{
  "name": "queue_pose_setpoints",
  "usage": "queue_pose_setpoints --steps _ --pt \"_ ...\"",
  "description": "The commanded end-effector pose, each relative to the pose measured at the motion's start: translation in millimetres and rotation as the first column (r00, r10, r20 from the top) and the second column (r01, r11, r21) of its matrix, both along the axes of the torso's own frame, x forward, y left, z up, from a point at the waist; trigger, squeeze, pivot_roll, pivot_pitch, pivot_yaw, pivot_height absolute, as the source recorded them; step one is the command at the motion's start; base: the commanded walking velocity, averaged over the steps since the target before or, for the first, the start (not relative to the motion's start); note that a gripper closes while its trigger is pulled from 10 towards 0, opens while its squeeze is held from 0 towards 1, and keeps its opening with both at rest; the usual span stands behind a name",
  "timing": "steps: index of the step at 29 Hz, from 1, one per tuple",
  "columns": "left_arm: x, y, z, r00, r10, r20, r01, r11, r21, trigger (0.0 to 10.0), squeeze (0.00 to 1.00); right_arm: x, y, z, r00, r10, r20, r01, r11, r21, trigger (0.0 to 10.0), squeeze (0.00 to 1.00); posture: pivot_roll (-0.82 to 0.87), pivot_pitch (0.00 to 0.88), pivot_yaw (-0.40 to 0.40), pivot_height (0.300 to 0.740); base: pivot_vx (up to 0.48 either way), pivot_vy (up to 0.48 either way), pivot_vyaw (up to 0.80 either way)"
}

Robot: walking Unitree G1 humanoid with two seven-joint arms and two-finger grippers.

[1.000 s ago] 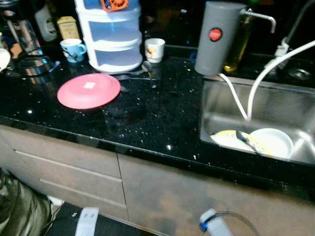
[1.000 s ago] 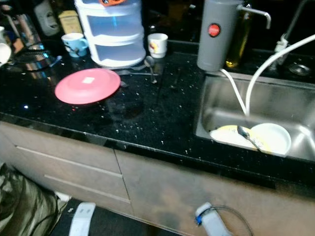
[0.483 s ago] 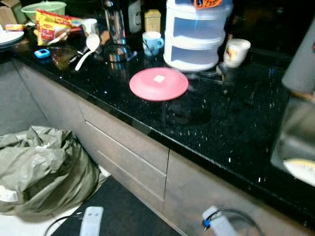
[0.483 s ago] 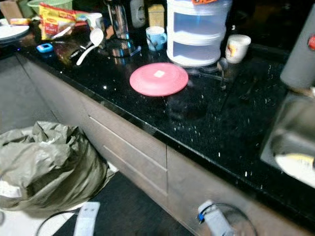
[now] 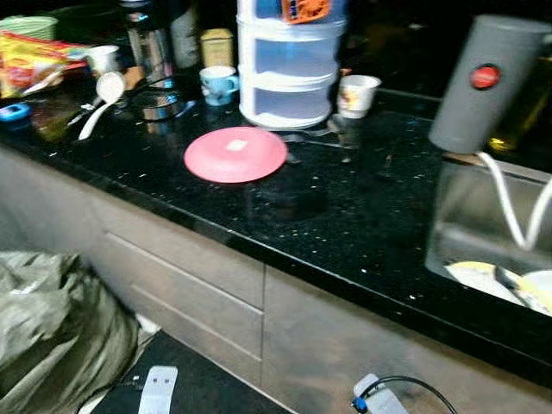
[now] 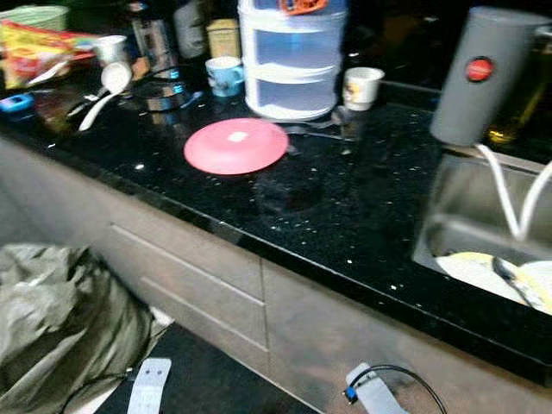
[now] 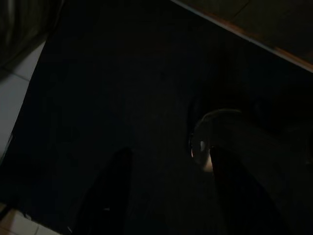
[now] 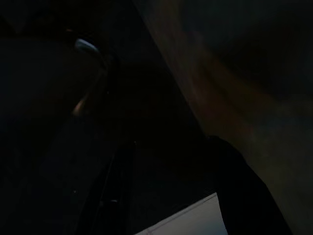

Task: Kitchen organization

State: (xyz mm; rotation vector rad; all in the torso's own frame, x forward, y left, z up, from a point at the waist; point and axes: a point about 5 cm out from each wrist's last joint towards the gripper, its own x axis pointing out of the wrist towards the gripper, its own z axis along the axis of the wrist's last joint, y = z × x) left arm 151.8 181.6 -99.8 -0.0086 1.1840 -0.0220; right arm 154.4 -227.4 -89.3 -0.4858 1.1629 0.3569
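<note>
Jaws and grippers
- Left gripper [image 7: 171, 152]: hanging idle over the dark floor, fingers spread apart, nothing between them.
- Right gripper [image 8: 171, 143]: hanging idle beside the cabinet front, fingers likewise spread and empty, as far as the darkness allows.

Work area
- Located on the black counter [image 5: 371, 224], well apart from both grippers: pink plate [image 5: 235, 154], near the front edge.
- Behind it: stacked plastic drawers [image 5: 289, 73], with a blue cup [image 5: 217, 84] on one side and a white cup [image 5: 356, 93] on the other.
- Just beside the drawers' base: spoons [image 5: 315, 136].
- Further right: grey canister [image 5: 479, 86] at the rim of the sink [image 5: 466, 203], with dishes [image 5: 483, 278] and a white hose [image 5: 517, 220] inside.
- On the floor to the left: crumpled bag [image 5: 52, 332].

Hazards
- Risk of pushing the pink plate off the counter; cause: a low, flat reach against a thin rim near the edge.
- Risk of toppling the cups or drawers; cause: an arm swung wide across the crowded back row.
- Risk of snagging the cable [image 5: 405, 384] or the bag while stepping closer.

Markings
- Red round badge on the canister: not legible.
- White sticker at the plate's centre: not legible.
- Red and yellow packet [image 5: 30, 60] and yellow box [image 5: 216, 45]: print blurred, no brand readable.
</note>
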Motion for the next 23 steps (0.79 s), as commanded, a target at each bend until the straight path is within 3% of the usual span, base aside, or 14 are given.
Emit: queue_pose_setpoints --steps 1,2,4,5,23 --pt "1.8 0.6 1 1.0 0.011 0.01 -0.011 1.0 -0.005 10.0 0.0 0.7 1.3 0 1.0 0.011 0.005 -0.011 1.0 0.006 10.0 0.0 -0.02 0.0 -0.001 0.74 0.0 0.0 0.0" --pt "1.8 0.6 1 1.0 0.011 0.01 -0.011 1.0 -0.005 10.0 0.0 0.7 1.3 0 1.0 0.011 0.005 -0.011 1.0 0.006 10.0 0.0 -0.02 0.0 -0.001 0.74 0.0 0.0 0.0" --pt "22.8 8.7 11 0.999 0.02 0.05 -0.019 1.0 -0.017 10.0 0.0 0.8 1.2 0 1.0 0.013 0.006 -0.013 1.0 0.005 10.0 0.0 -0.02 0.0 -0.002 0.74 0.0 0.0 0.0" --pt "25.1 9.7 12 0.998 0.021 0.054 -0.02 1.0 -0.019 10.0 0.0 0.9 1.2 0 1.0 0.014 0.006 -0.014 1.0 0.005 10.0 0.0 -0.02 0.0 -0.002 0.74 0.0 0.0 0.0" --pt "26.4 10.8 13 0.999 0.003 0.048 -0.003 1.0 -0.012 10.0 0.0 1.5 1.3 1 1.0 0.015 0.006 -0.015 1.0 0.007 10.0 0.0 -0.02 0.0 0.002 0.74 0.0 0.027 0.0"
